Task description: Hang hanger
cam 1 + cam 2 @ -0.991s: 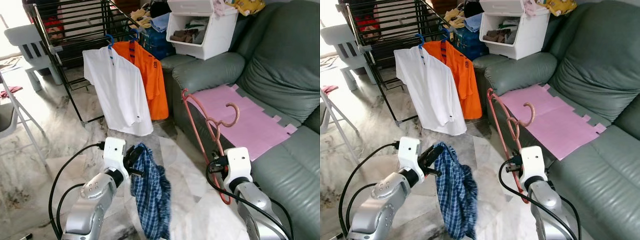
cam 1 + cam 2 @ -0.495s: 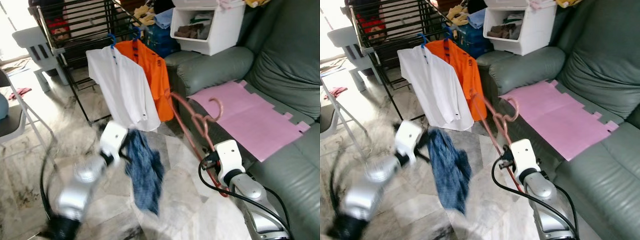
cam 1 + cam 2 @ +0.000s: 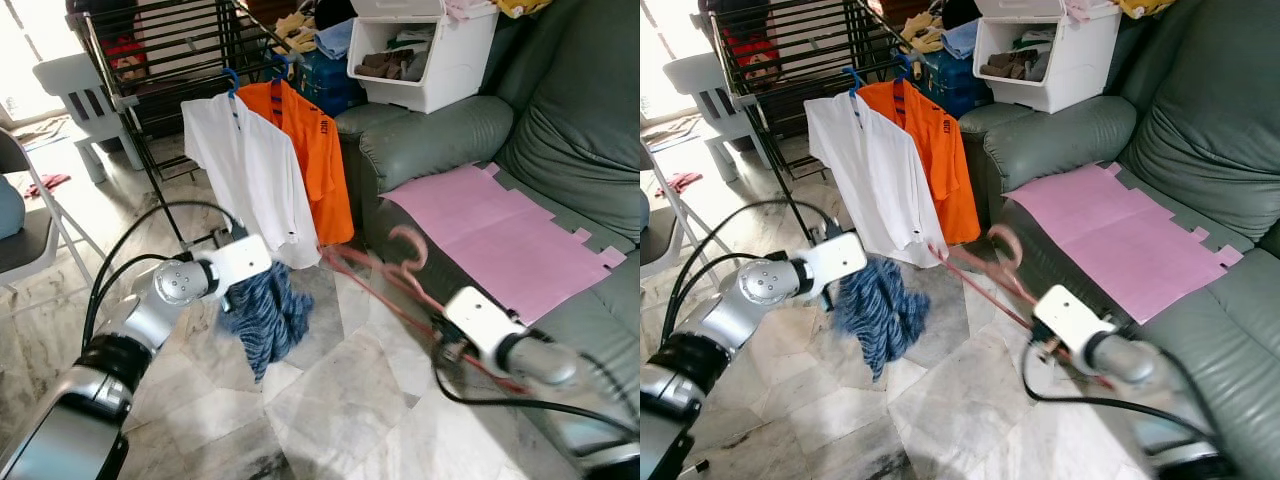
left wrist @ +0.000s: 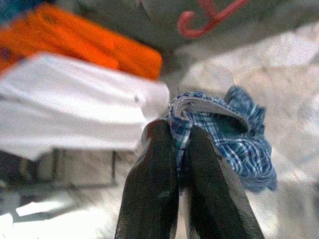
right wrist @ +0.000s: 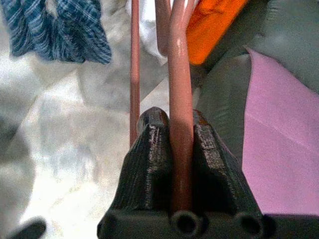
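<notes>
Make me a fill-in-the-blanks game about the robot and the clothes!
1. The left gripper is shut on a blue ____ shirt.
2. The right gripper is shut on a ____ hanger.
3. On the drying rack hang a white shirt and an ____ one.
4. A ____ mat lies on the sofa.

Missing words: checked, pink, orange, pink

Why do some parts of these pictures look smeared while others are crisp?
In both eye views the right end effector and its pink hanger streak with motion blur, while the sofa stays crisp. In the left wrist view the blue plaid shirt is fairly sharp; the white shirt behind is washed out. The right wrist view's floor glares white.
</notes>
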### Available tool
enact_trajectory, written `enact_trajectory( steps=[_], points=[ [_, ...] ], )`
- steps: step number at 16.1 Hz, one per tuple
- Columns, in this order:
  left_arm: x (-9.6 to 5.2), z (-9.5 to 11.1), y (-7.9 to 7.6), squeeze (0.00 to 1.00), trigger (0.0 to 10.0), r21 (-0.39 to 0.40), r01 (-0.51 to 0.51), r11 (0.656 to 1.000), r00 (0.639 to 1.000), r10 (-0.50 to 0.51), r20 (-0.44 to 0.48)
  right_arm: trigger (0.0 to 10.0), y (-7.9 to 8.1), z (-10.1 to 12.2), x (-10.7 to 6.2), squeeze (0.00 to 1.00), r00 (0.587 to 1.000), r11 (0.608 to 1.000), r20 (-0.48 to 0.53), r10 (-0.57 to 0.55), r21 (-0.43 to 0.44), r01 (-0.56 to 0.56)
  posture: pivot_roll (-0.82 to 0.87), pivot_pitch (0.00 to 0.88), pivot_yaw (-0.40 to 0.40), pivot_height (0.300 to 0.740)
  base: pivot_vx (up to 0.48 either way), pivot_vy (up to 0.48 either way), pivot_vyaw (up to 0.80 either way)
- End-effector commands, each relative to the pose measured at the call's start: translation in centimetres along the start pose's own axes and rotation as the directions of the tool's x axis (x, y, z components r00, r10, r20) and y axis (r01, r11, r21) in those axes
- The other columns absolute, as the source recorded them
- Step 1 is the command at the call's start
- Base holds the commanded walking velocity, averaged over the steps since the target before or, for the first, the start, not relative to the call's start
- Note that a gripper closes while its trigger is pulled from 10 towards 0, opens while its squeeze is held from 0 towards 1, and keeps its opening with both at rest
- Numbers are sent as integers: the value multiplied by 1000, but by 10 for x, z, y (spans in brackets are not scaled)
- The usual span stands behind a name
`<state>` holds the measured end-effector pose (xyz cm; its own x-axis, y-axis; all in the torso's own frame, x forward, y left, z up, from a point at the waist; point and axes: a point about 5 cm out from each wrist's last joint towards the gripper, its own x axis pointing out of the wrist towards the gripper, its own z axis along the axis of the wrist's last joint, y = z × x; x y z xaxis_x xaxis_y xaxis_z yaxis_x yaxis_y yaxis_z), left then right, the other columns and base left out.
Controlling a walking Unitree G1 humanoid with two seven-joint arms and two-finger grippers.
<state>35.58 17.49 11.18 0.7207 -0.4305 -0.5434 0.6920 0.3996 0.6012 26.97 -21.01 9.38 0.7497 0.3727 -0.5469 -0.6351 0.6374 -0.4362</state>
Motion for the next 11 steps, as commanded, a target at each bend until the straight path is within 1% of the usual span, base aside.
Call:
enact_trajectory(
  steps=[1,2,3,4,5,6,7,9,10,11],
  points=[
    [-1,-2,7,0,10000,-7,-4,1000,999,4,-33,10000,2,14,-2,0,998,997,35,55,-55,-53,-157,0,85,740,0,0,0],
    [1,-6,6,0,10000,-37,-10,999,998,7,-61,10000,1,13,-7,0,996,991,13,92,-95,-90,-162,0,84,740,0,0,0],
    [3,-12,7,0,10000,-141,-61,988,994,47,-96,10000,1,11,-14,0,989,979,-16,146,-139,-147,-162,0,84,740,0,0,0],
    [5,-17,8,0,10000,-174,-100,980,987,76,-138,10000,0,10,-18,0,983,971,-36,179,-156,-182,-167,0,85,740,0,0,0],
    [6,-22,7,0,10000,-224,-136,965,980,97,-175,10000,-1,7,-23,0,972,956,-76,221,-181,-231,-174,0,90,740,0,0,0],
    [7,-22,6,0,10000,-259,-145,955,980,102,-170,10000,-1,7,-26,0,968,952,-79,237,-180,-248,-174,0,91,740,0,0,0],
    [9,-23,5,0,10000,-311,-168,935,978,119,-171,10000,-1,8,-32,0,957,943,-83,278,-167,-289,-174,0,92,740,0,0,0],
    [12,-22,1,0,10000,-319,-151,936,981,101,-168,10000,0,8,-37,0,945,932,-90,314,-162,-325,-176,0,91,740,0,0,0],
    [15,-19,-5,0,10000,-332,-104,938,988,58,-145,10000,1,8,-38,0,942,929,-79,327,-155,-335,-181,0,94,740,0,0,0],
    [17,-13,-8,0,10000,-335,-52,941,995,19,-101,10000,0,9,-35,0,948,935,-74,311,-157,-319,-178,0,94,740,0,0,0]
  ],
)
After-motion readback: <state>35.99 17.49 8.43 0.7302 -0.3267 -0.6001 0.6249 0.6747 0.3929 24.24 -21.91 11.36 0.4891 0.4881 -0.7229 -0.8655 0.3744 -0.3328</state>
